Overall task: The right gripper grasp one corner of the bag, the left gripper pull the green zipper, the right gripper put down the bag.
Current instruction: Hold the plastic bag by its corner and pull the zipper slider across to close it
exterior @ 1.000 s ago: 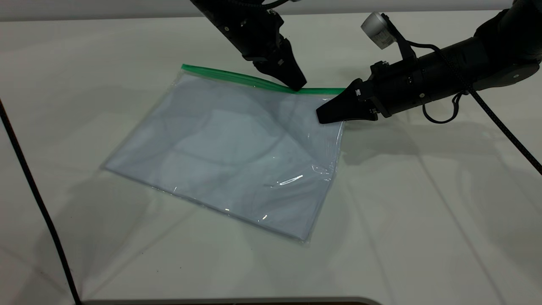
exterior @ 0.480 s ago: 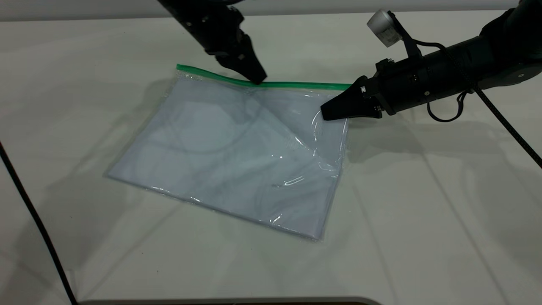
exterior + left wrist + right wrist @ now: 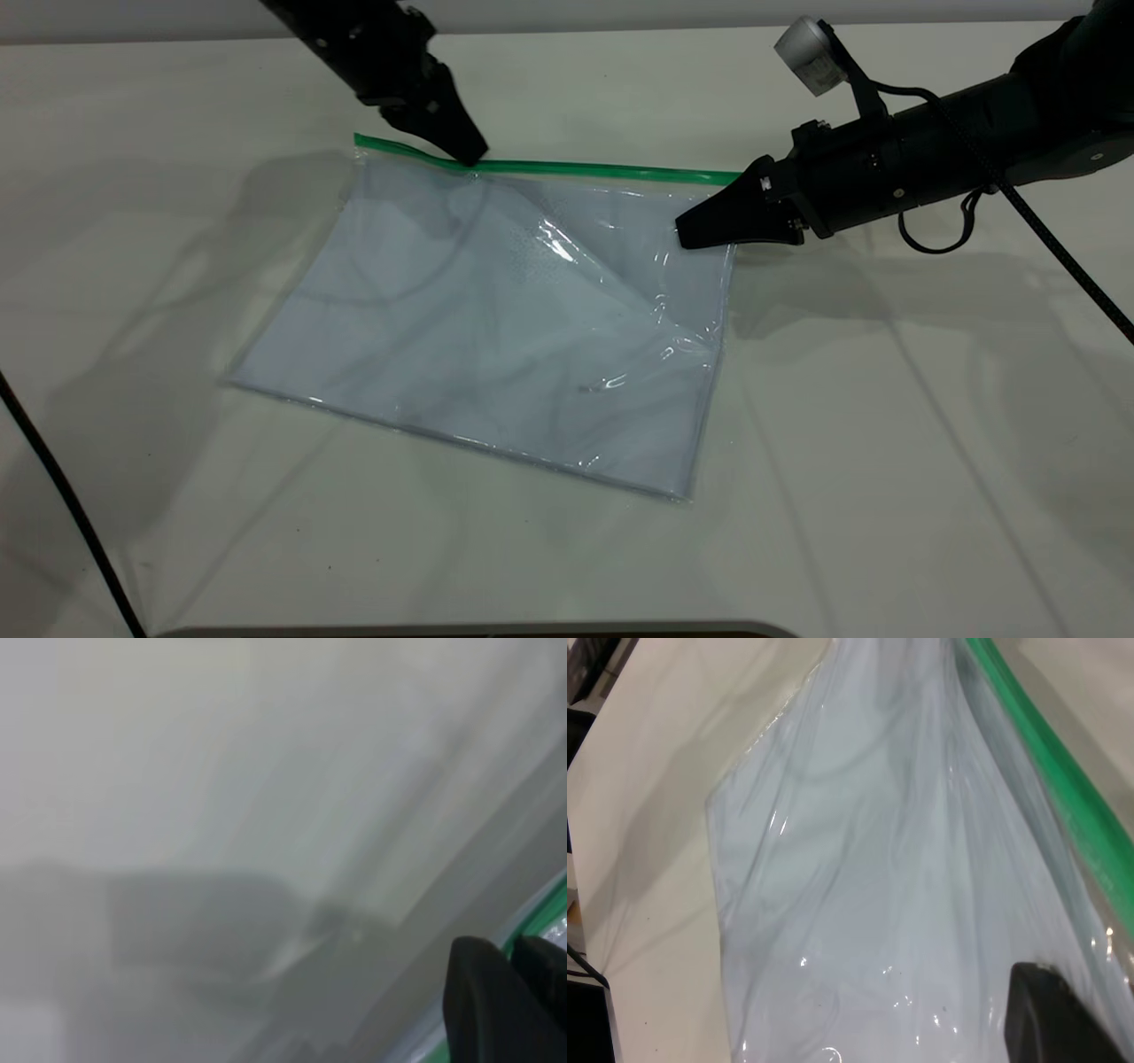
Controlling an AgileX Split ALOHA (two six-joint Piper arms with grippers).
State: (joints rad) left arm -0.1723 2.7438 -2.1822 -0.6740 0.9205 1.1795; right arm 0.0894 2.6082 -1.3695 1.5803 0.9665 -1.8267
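The bag is a clear pouch with white sheets, flat on the table except its far right part, which is lifted. The green zipper runs along its far edge. My right gripper is shut on the corner of the bag where the green strip ends; the bag and zipper also show in the right wrist view. My left gripper is shut on the zipper near its left end. In the left wrist view its fingertips sit on the green strip.
The white table extends all round the bag. A black cable crosses the near left. The right arm's cable trails over the table at the right.
My left gripper has slid left along the green zipper from near the right end to near the left end. The bag has shifted slightly; the right gripper still holds the corner.
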